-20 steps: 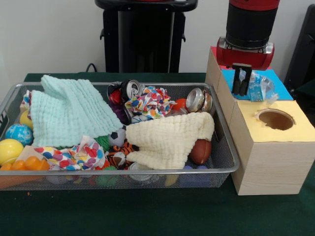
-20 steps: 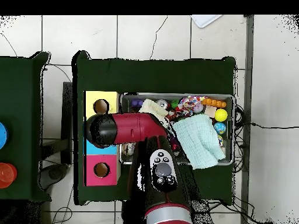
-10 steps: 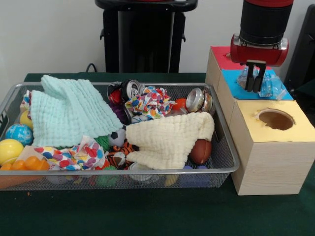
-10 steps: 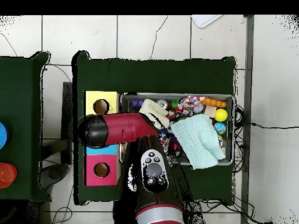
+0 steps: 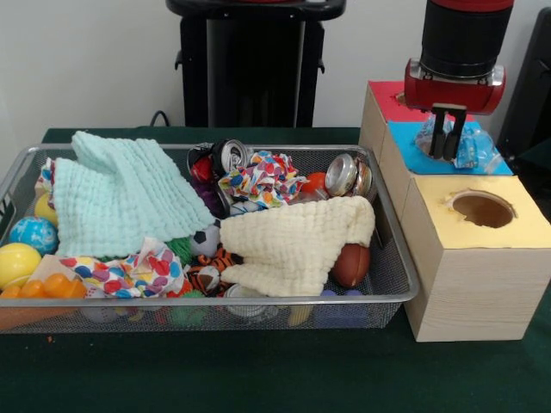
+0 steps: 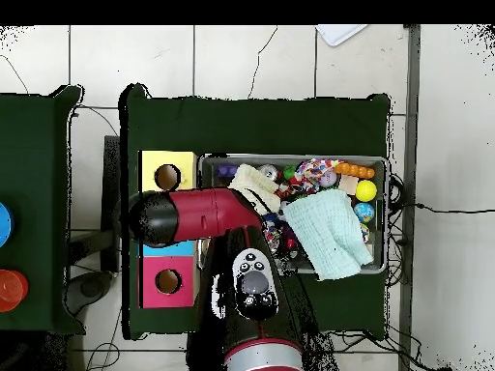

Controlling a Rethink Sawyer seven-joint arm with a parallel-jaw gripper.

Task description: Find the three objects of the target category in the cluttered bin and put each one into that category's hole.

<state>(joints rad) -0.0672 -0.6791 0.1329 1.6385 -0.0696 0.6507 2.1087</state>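
My gripper hangs over the blue middle section of the wooden sorting box, shut on a crumpled clear plastic bottle with a blue label. The plastic rests against the blue top and hides that section's hole. The yellow section's round hole lies nearer and is uncovered; the red section lies behind. In the overhead view the red arm covers the blue section and the gripper, between the yellow hole and the pink section's hole.
The wire bin holds a mint cloth, a cream cloth, crushed cans, a small football, a patterned cloth and several balls. The bin stands right beside the box.
The gripper has carried the plastic bottle a little to the right over the blue section. Over the last half second it barely moved.
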